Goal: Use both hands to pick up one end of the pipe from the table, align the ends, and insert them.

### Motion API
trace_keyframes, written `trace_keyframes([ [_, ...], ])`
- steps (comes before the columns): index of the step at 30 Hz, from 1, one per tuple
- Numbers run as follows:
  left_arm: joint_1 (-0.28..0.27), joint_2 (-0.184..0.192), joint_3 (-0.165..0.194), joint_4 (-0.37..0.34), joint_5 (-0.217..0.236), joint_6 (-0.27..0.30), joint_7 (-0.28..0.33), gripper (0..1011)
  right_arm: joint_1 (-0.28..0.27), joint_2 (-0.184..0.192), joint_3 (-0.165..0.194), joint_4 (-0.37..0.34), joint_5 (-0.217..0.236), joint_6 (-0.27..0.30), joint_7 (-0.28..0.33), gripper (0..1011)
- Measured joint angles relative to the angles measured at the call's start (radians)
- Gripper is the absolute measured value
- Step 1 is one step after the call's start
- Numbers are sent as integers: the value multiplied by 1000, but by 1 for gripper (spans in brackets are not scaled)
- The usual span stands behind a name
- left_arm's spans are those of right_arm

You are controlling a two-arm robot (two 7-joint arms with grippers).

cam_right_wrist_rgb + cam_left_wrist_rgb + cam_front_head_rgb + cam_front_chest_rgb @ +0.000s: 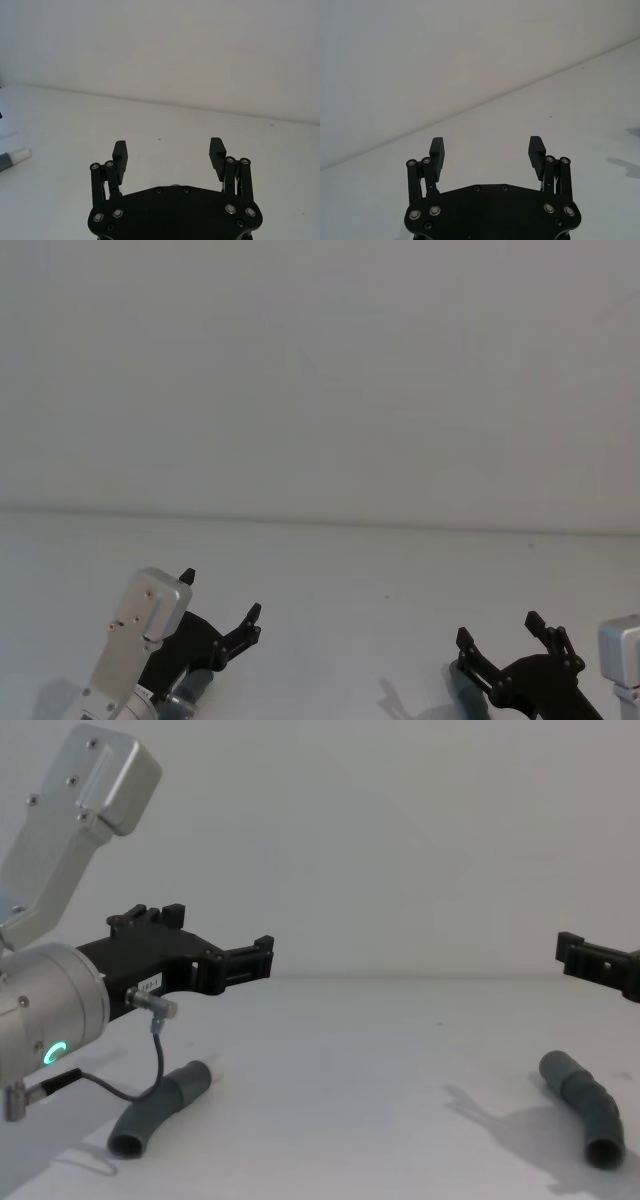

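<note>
The left gripper [487, 150] and right gripper [168, 150] hovered released, empty. Off-centre grasps on the left piece [150, 1120] or right piece [585, 1100] might leave the ends misaligned

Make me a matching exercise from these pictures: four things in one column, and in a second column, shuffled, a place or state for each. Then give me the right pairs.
Things:
A. left gripper
B. right gripper
C. white-tipped pipe piece
D. all-grey pipe piece

Places and states:
1. lying on the table, on the robot's right
2. open and empty, raised on the robot's left
3. lying on the table, on the robot's left
4. open and empty, raised on the robot's right

Pairs: A-2, B-4, C-3, D-1.
</note>
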Motion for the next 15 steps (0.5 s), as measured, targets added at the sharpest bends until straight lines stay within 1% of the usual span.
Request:
trace_keyframes([
  [9,0,-1,-1,0,0,2,0,1002,0,0,0,0,0,0,0,1002],
  [11,1,-2,-2,-2,-1,9,0,1001,0,0,0,0,0,0,0,1002],
  [15,9,-8,-9,-16,-13,44,3,1001,0,0,0,0,0,0,0,1003],
])
